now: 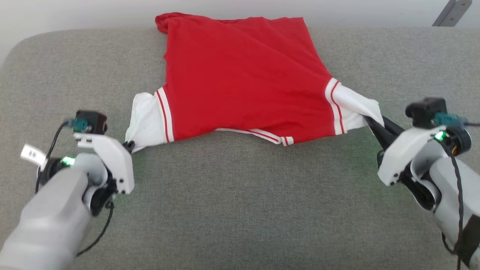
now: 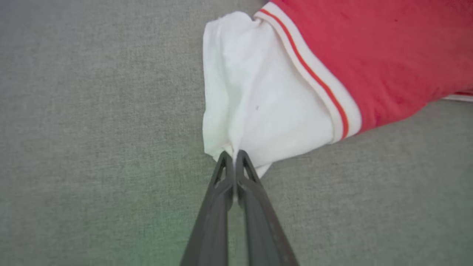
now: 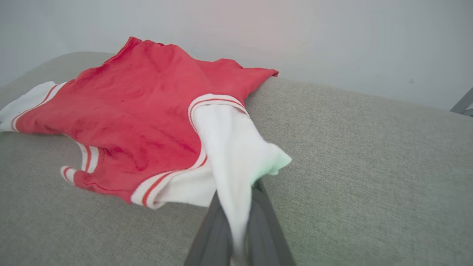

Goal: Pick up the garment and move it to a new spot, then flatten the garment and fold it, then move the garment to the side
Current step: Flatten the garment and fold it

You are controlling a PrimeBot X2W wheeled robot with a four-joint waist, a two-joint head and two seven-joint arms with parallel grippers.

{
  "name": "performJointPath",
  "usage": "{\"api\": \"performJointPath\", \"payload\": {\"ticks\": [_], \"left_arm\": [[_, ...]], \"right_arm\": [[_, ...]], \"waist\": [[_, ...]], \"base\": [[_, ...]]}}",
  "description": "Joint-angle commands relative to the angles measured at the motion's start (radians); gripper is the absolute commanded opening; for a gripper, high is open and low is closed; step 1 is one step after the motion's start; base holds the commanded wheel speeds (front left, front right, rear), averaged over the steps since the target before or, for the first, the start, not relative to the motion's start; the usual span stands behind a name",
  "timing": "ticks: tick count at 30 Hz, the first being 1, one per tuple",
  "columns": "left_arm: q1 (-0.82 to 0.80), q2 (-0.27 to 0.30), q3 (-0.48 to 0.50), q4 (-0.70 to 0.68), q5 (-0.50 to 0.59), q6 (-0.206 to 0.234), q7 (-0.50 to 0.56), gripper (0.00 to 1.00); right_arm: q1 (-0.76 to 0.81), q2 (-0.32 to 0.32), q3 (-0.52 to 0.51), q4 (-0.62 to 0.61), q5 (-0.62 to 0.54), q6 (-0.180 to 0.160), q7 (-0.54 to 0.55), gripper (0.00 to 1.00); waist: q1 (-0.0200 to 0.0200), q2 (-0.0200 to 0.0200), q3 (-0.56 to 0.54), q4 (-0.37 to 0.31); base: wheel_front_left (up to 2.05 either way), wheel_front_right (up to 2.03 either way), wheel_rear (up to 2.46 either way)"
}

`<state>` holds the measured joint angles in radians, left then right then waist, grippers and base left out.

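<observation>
A: Garment (image 1: 240,75), head view: location?
B: Spread on grey upholstered surface (image 1: 240,210), pale wall (image 1: 112,11) behind. Left pincer (image 1: 129,144) at one white sleeve end, right pincer (image 1: 371,123) at the other.
A: Left wrist view?
B: Fingers (image 2: 221,184) together, clamping the sleeve's edge.
A: Right wrist view?
B: Fingers (image 3: 264,210) closed on white sleeve cloth, which drapes over them.

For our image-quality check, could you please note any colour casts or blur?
Head view: green glow on the cushion beside the left gripper. Left wrist view: soft, green tint at bottom. Right wrist view: garment's sleeve end tinted green, fingers blurred.
</observation>
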<state>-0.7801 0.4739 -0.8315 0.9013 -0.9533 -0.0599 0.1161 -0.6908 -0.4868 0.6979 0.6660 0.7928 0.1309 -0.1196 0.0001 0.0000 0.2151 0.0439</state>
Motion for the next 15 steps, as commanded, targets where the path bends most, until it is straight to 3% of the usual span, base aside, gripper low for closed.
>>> {"api": "performJointPath", "payload": {"ticks": [1, 11, 15], "left_arm": [[0.036, 0.017, 0.012, -0.032, -0.018, 0.016, -0.022, 0.0], [0.263, 0.115, 0.069, -0.32, -0.052, 0.137, -0.156, 0.0], [0.372, 0.156, 0.084, -0.423, -0.088, 0.2, -0.142, 0.0]], "right_arm": [[0.026, 0.0, -0.016, -0.009, -0.021, 0.0, -0.023, 0.0], [0.206, 0.045, -0.206, -0.067, -0.154, 0.0, -0.126, 0.0], [0.293, 0.075, -0.267, -0.109, -0.205, 0.0, -0.114, 0.0]], "waist": [[-0.0001, 0.0, 0.0, -0.001], [-0.0001, 0.0, -0.006, -0.002], [-0.0001, 0.0, -0.008, -0.002]], "base": [[0.0, 0.0, 0.0], [0.0, 0.0, 0.0], [0.0, 0.0, 0.0]]}}
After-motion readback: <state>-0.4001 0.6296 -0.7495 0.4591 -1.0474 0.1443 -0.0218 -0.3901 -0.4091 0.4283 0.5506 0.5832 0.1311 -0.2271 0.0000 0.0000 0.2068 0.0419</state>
